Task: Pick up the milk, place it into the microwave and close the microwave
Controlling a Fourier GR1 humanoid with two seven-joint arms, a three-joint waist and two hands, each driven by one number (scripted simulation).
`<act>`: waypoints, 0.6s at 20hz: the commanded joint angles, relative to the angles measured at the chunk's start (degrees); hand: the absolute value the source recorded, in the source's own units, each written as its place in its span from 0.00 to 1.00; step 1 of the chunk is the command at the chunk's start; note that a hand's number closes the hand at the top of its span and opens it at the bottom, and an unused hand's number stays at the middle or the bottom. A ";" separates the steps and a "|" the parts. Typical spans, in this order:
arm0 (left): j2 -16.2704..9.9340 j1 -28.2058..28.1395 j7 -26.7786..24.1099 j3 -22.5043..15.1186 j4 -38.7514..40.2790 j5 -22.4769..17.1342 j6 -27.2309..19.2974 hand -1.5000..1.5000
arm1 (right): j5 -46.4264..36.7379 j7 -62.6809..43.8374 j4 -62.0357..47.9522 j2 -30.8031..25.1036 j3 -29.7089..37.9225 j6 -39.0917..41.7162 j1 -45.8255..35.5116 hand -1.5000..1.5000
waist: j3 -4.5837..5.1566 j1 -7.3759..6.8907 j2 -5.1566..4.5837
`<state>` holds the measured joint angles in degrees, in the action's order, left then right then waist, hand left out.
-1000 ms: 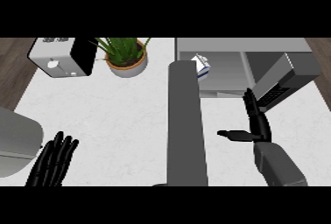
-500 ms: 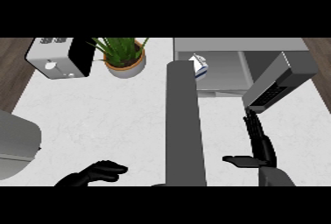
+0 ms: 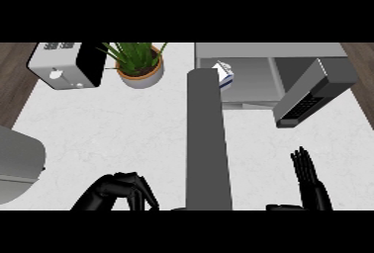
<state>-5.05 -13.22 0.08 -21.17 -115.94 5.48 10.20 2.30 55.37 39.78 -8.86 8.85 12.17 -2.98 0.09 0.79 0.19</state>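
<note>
Inside open microwave point(image 3: 248, 81): 1 milk carton point(image 3: 224, 75), upright. Door point(image 3: 310, 94) open, right. Left hand point(image 3: 120, 192) curled, holding nothing; right hand point(image 3: 310, 180) straight-fingered, low. Advice: push door squarely, clear of carton.

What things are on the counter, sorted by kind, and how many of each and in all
Milk carton: 1
Microwave, door open: 1
Toaster: 1
Potted plant: 1
Grey rounded object: 1
Total: 5
</note>
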 commanded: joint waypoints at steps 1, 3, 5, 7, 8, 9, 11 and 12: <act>1.50 8.99 3.63 -0.47 6.35 -0.81 2.44 1.00 | 1.05 2.42 5.48 -0.44 -0.98 3.92 4.65 0.00 | -0.05 0.19 -0.18; 2.08 11.22 1.70 -2.26 11.49 1.79 2.85 1.00 | 2.02 -0.33 10.30 -3.14 -1.57 6.41 8.63 0.00 | 0.00 0.65 -0.13; 2.79 12.46 4.21 -5.45 13.16 2.78 4.19 1.00 | 2.40 2.05 10.01 -2.31 -1.46 5.36 9.19 0.00 | -0.06 0.23 -0.16; 2.69 11.99 4.63 -7.37 14.43 2.47 5.89 1.00 | 4.18 1.51 12.14 -3.75 -0.90 7.27 11.45 0.00 | -0.05 0.11 -0.13; 2.68 14.70 2.85 -6.14 18.76 1.61 7.42 1.00 | 4.30 0.41 13.30 -3.62 -1.53 7.26 11.60 0.00 | -0.03 0.33 -0.22; 4.45 15.96 3.18 -7.81 20.93 3.76 6.09 1.00 | 5.47 1.20 14.71 -5.47 -0.88 9.15 12.93 0.00 | -0.04 0.58 -0.20; 4.97 18.92 4.45 -11.48 22.35 3.58 1.86 1.00 | 5.60 2.11 17.40 -3.99 -2.16 8.54 15.93 0.00 | -0.05 0.42 -0.16; 4.98 22.01 2.57 -11.86 25.01 4.28 -0.98 1.00 | 7.28 -0.71 18.69 -6.32 -1.47 10.76 16.51 0.00 | -0.04 0.45 -0.20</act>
<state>-0.95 3.25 3.64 -29.44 -97.91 7.68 13.19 7.10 53.34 54.31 -12.96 7.30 15.41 9.84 0.02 1.16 0.12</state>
